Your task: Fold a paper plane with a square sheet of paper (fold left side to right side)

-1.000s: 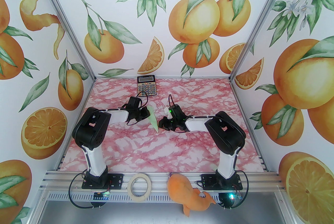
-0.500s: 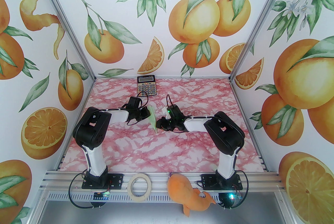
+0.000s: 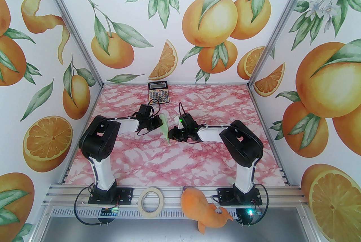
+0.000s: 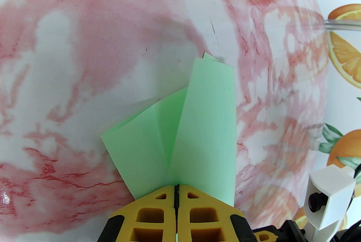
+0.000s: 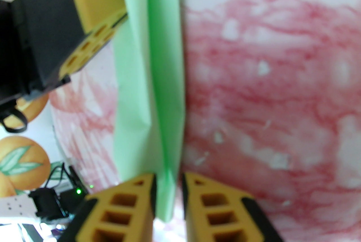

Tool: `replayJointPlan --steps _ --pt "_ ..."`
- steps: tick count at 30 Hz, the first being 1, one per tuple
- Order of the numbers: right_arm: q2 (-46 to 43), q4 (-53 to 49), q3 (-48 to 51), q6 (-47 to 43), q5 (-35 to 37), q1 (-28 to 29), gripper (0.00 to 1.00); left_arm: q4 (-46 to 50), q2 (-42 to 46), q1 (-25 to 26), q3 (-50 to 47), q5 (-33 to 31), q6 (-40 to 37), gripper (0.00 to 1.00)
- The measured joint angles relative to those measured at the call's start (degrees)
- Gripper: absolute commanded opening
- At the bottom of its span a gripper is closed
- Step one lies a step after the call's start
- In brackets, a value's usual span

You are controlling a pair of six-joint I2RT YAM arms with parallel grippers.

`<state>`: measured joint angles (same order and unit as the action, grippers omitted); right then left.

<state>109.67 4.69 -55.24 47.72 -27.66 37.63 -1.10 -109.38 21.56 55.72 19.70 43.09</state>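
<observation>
As the right gripper (image 5: 168,176) arrives open-jawed astride the pale green folded paper plane (image 4: 206,122), which the left gripper (image 4: 176,186) pinches, creasing looks imminent

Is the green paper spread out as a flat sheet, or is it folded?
Folded. The green paper shows layered flaps with creases, narrowing to a long pointed strip in the top view, pinched in the shut left gripper.

The table (image 3: 169,167) has a pink marble surface. A calculator (image 3: 158,92) lies flat on it, well beyond the left gripper (image 3: 159,122), at the far edge.
</observation>
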Motion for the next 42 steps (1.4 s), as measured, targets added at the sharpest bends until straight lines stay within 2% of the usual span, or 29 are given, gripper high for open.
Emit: replayJointPlan --steps 9,13,21,38,41,42 --pt "-5.31 -3.28 0.72 -3.45 5.22 0.02 0.31 -0.15 -0.11 0.00 0.02 0.26 -0.02 0.06" --pt "-6.40 -7.54 -0.37 -7.13 8.28 1.66 0.31 -0.15 -0.22 0.00 0.11 0.39 0.00 0.06" --pt "-5.16 -15.82 -4.74 -13.77 13.53 6.64 0.25 -0.15 -0.39 0.00 0.31 0.74 0.00 0.06" --pt "-0.39 -24.35 -10.40 -19.21 20.50 8.24 0.13 -0.17 -0.50 0.00 0.42 0.92 0.00 0.06" --pt "0.11 -25.05 -10.99 -19.69 21.38 8.66 0.09 -0.20 -0.55 0.00 0.42 0.94 0.00 0.06" --pt "0.42 -25.27 -11.26 -19.76 21.75 8.85 0.04 -0.20 -0.55 0.00 0.46 0.98 0.00 0.06"
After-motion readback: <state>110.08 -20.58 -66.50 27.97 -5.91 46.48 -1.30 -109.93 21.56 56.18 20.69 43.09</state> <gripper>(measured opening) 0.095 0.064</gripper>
